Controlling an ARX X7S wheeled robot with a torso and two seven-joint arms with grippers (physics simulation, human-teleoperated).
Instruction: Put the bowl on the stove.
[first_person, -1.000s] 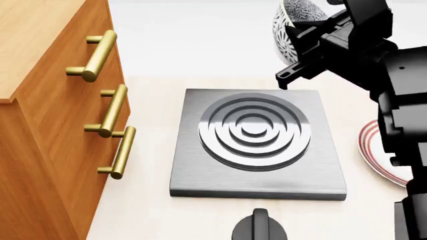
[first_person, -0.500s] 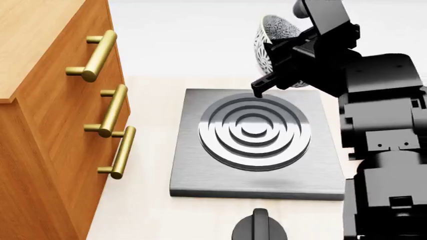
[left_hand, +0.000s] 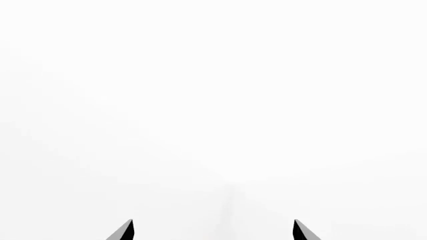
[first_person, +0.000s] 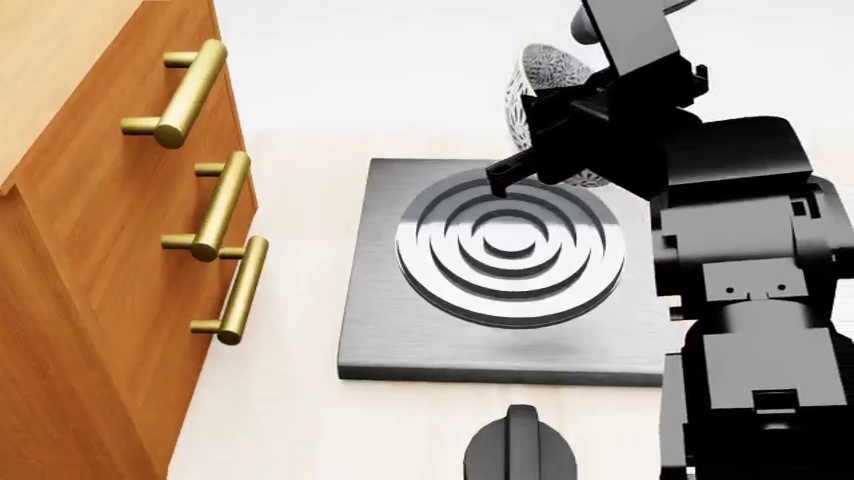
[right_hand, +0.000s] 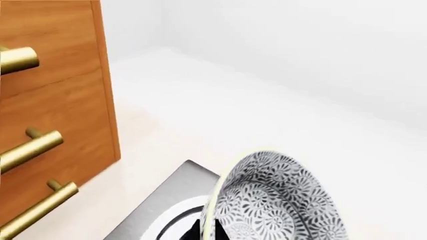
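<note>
the right gripper (first_person: 567, 125) grasps the bowl (first_person: 545, 90) by its rim, tipped on edge, above the far edge of the stove (first_person: 400, 330). the burner (first_person: 510, 245) lies nearer the tabletop's front edge. the left gripper (left_hand: 212, 231) is spread, empty.

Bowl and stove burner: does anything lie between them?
No. In the head view the bowl, held by the right hand, hangs over the stove with nothing between.

Right hand (first_person: 541, 140) grips patterned bowl (first_person: 541, 80) by its rim, tilted, above stove (first_person: 400, 330) at burner's (first_person: 510, 247) 12 o'clock edge. Black knob (first_person: 521, 452) at 6 o'clock; wooden drawers (first_person: 120, 300) with brass handles (first_person: 240, 290) at 9.
</note>
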